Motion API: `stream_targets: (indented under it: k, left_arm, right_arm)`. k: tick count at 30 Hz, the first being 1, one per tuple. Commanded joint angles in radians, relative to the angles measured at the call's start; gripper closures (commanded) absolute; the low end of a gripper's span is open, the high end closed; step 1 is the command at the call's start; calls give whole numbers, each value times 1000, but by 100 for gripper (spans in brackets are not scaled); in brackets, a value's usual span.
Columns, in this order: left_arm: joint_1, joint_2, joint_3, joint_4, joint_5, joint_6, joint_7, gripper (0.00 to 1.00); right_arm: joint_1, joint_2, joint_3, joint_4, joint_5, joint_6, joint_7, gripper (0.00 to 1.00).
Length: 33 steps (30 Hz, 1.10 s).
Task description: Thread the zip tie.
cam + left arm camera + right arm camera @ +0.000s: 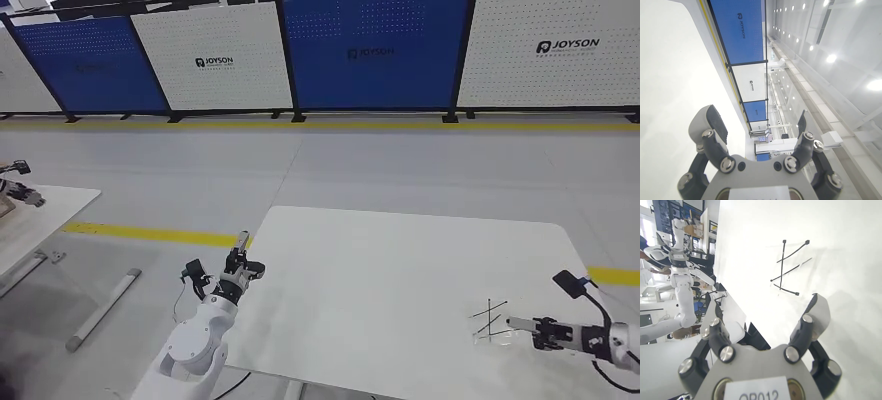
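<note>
Zip ties (781,272), four thin black ones, lie crossed in a loose pile on the white table (400,270). They are well apart from the left gripper (241,240), which stands at the table's opposite edge. The top view leaves its grip unclear. The left wrist view shows the left gripper (761,121) released, jaws spread wide with nothing between the pads, and both fingers held well above the tabletop. The right gripper (510,324) sits just short of the zip ties (490,318), fingertips toward them and not touching. In its wrist view the right gripper (764,306) is also released and empty, with the pile just ahead of its fingertips. One tie runs lengthwise away from this gripper, its square head at the far end. The other three cross it at a slant, heads facing different ways. From above the ties are only fine lines and no heads can be made out. One tail fades into glare, and which tie lies uppermost at the crossings cannot be told.
</note>
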Motion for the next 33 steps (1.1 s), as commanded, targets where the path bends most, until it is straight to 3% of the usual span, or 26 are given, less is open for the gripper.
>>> stream_targets:
  k: [1, 11, 21, 22, 23, 24, 26, 33]
  left_arm:
    - [0, 0, 0, 0, 0, 0, 0, 0]
    - [0, 0, 0, 0, 0, 0, 0, 0]
    - [0, 0, 0, 0, 0, 0, 0, 0]
    - [0, 0, 0, 0, 0, 0, 0, 0]
    - [0, 0, 0, 0, 0, 0, 0, 0]
    - [0, 0, 0, 0, 0, 0, 0, 0]
    - [0, 0, 0, 0, 0, 0, 0, 0]
    - [0, 0, 0, 0, 0, 0, 0, 0]
  right_arm:
    - [0, 0, 2, 0, -1, 3, 0, 0]
    - [0, -1, 1, 3, 9, 2, 0, 0]
    - [85, 3, -77, 121, 42, -2, 0, 1]
    - [92, 3, -84, 136, 41, -4, 0, 18]
    - [97, 4, -90, 145, 40, -5, 0, 28]
    - [102, 5, -97, 154, 39, -6, 0, 30]
    - [113, 6, -111, 172, 42, -12, 0, 51]
    - [141, 11, -150, 222, 57, -17, 0, 54]
